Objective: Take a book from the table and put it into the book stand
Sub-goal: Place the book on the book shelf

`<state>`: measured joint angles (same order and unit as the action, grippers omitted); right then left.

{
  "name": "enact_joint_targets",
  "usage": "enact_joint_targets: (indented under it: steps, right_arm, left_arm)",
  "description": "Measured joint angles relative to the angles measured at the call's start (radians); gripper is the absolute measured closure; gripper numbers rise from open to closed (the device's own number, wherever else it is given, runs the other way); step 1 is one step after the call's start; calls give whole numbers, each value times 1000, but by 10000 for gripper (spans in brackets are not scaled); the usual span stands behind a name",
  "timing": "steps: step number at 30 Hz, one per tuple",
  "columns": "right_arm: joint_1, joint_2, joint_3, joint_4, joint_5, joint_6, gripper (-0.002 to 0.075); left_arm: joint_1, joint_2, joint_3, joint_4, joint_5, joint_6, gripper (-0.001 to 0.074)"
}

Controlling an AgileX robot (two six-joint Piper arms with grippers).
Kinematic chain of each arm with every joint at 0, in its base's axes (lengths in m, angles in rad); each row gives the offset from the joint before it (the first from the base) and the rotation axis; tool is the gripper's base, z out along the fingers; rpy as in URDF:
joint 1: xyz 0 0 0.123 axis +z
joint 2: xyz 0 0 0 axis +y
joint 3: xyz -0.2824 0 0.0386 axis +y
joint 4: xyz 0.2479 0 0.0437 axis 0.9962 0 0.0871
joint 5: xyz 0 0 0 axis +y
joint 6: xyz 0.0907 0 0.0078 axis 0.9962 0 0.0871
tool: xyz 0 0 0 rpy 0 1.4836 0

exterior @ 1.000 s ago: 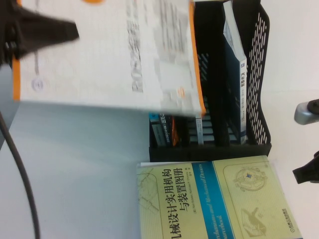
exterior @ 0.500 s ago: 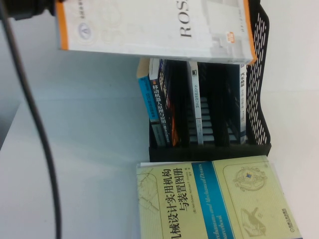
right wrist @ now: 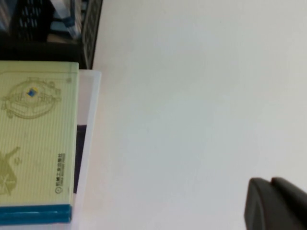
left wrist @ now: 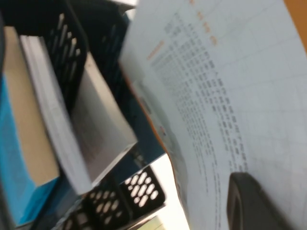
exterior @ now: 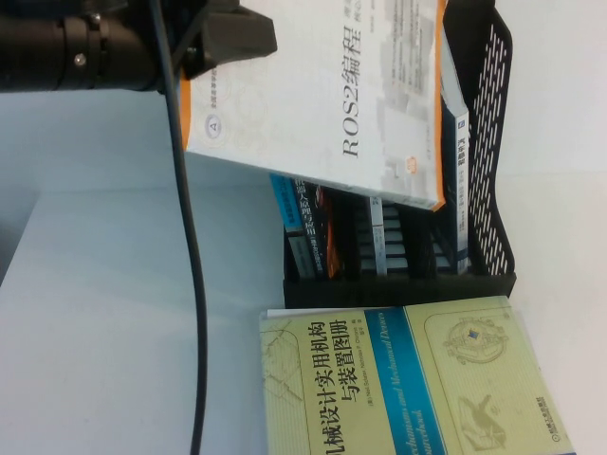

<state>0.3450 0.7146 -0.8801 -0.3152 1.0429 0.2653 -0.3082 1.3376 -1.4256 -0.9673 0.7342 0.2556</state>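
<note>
The white book (exterior: 322, 104) with orange border and black "ROS2" title hangs tilted in the air, its far end over the black book stand (exterior: 491, 142). My left gripper (exterior: 230, 38) is shut on the book's left edge, at the top left of the high view. In the left wrist view one dark finger (left wrist: 254, 201) presses on the book's printed cover (left wrist: 230, 96), with the book stand (left wrist: 72, 52) beyond it. My right gripper (right wrist: 274, 202) is out of the high view. It hovers shut over the bare white table (right wrist: 192, 96).
A pale yellow-green book (exterior: 408, 379) with a blue band lies flat on the table (exterior: 104, 313), just in front of the stand. Several books stand in the rack: a dark blue one (exterior: 459, 133) with a white spine at the right, blue and orange ones (exterior: 308, 227) at the left. The left arm's cable (exterior: 190, 284) hangs down.
The left arm has swung in from the left, carrying the ROS2 book right over the stand and turning it. The right gripper has left the high view.
</note>
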Motion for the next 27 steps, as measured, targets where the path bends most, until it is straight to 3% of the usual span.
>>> enact_joint_targets:
  steps: [9,27]
  right_arm:
    - [0,0,2,-12,19,67,728]
    - [0,0,2,-6,3,101,728]
  left_arm:
    - [0,0,0,208,34,-175,631]
    - [-2,111,0,144,-39,-239,631]
